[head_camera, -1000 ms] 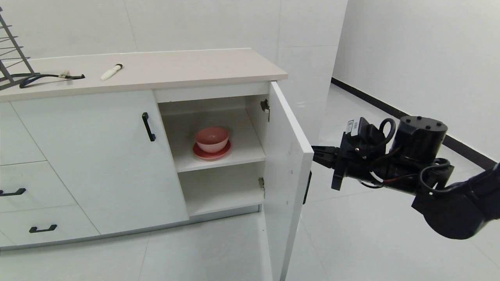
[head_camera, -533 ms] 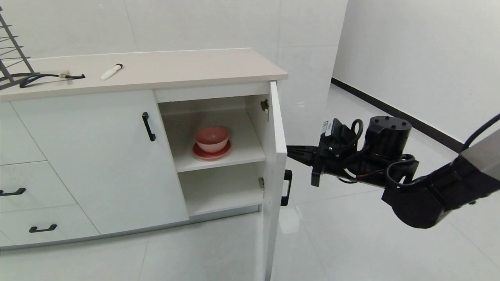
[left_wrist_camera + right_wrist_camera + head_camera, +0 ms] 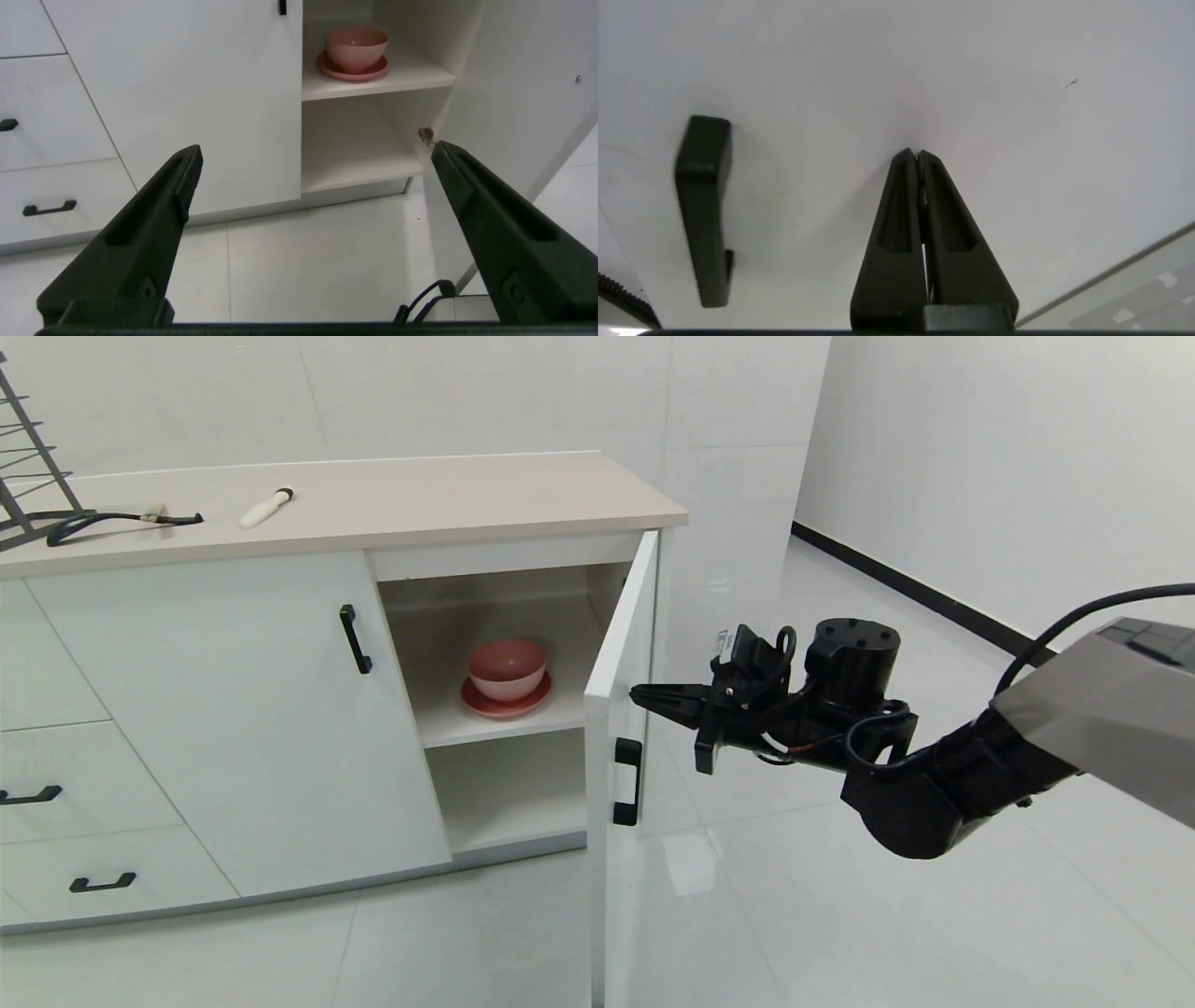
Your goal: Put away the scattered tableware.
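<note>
A pink bowl [image 3: 506, 667] sits on a red plate [image 3: 505, 702] on the upper shelf of the open white cabinet; the same bowl [image 3: 356, 47] and plate [image 3: 352, 69] show in the left wrist view. The cabinet door [image 3: 617, 728] stands half swung in, with its black handle [image 3: 626, 780] on the outer face. My right gripper [image 3: 644, 694] is shut, its tip pressed against the door's outer face [image 3: 971, 112] just beside the handle [image 3: 703, 205]. My left gripper [image 3: 313, 163] hangs open above the floor in front of the cabinet, holding nothing.
On the beige countertop [image 3: 420, 495] lie a white-handled utensil [image 3: 266, 508] and a black cable [image 3: 112, 520], beside a wire rack [image 3: 28, 457]. A shut door with a black handle [image 3: 355, 638] and drawers [image 3: 56, 803] stand to the left. Bare tiled floor [image 3: 840, 915] spreads to the right.
My right arm has pushed leftward with its shut gripper against the door, and the door has swung from wide open toward the cabinet. The bowl and plate stayed put.
</note>
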